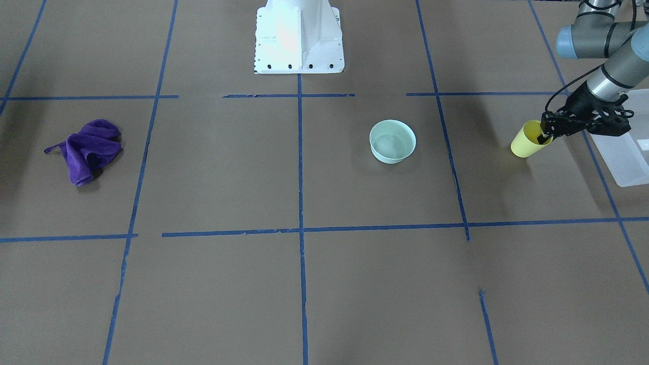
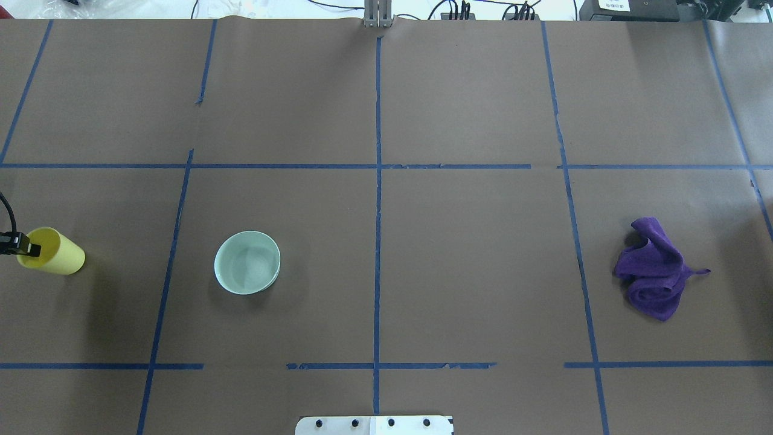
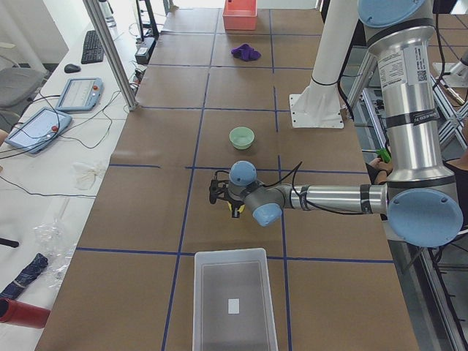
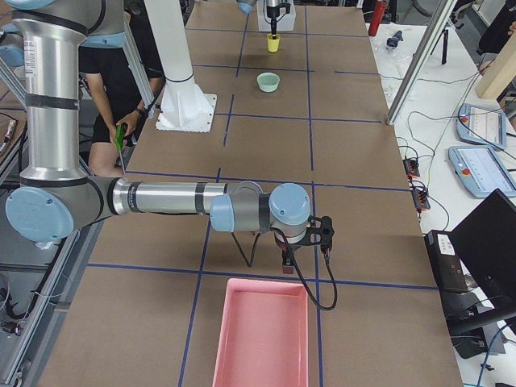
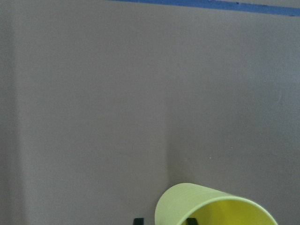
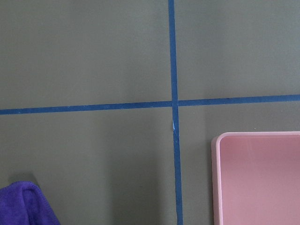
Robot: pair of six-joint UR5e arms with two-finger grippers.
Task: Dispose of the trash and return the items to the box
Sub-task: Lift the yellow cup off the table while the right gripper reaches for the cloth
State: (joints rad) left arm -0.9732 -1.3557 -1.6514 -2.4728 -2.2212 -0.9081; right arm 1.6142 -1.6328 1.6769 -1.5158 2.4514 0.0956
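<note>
— The left gripper (image 1: 545,136)?
— Jaws nearly together, closing on the rim of the small yellow tapered plastic cup (image 1: 525,144), one finger inside.
— Where's the cup?
— Overhead, at nine o'clock from the pale mint-green bowl (image 2: 247,263); the frosted white plastic bin (image 1: 628,162) sits near it.
— The right gripper (image 4: 290,256)?
— Fully open.

Yellow cup (image 1: 522,145) near frosted white box (image 1: 626,158)

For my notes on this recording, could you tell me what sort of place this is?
Probably a robotics lab: a table gridded with blue tape, two arms, and teach pendants on a bench.
</note>
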